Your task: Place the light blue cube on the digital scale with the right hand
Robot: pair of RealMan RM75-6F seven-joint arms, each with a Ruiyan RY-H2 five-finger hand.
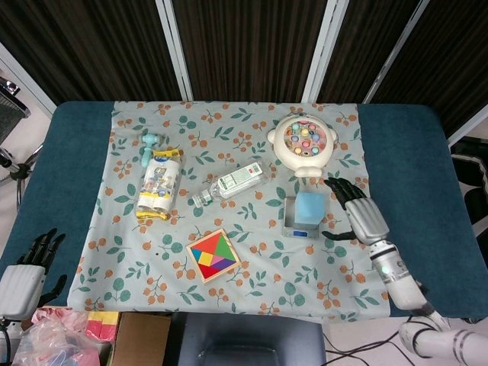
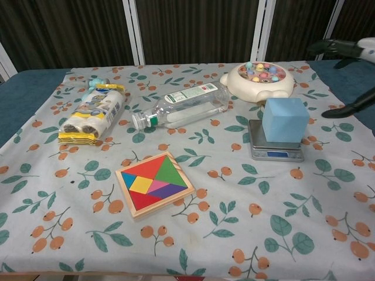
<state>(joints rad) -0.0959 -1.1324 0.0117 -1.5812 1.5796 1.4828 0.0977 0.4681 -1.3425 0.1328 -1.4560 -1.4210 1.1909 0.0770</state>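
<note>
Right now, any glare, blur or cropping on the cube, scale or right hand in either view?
Head view: even light, light blue cube on the digital scale sharp, right hand whole. Chest view: cube faces evenly lit, no glare; scale display too small to read; right hand cut by the right frame edge, dark fingers and a bit of the pale shell show.

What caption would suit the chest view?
Light blue cube resting on the digital scale, right hand open beside it.

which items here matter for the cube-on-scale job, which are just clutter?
Job items:
light blue cube, sitting on the digital scale
right hand, fingers spread, clear of the cube

Clutter:
tangram puzzle
plastic bottle
fishing toy
snack pack
left hand, idle
</note>
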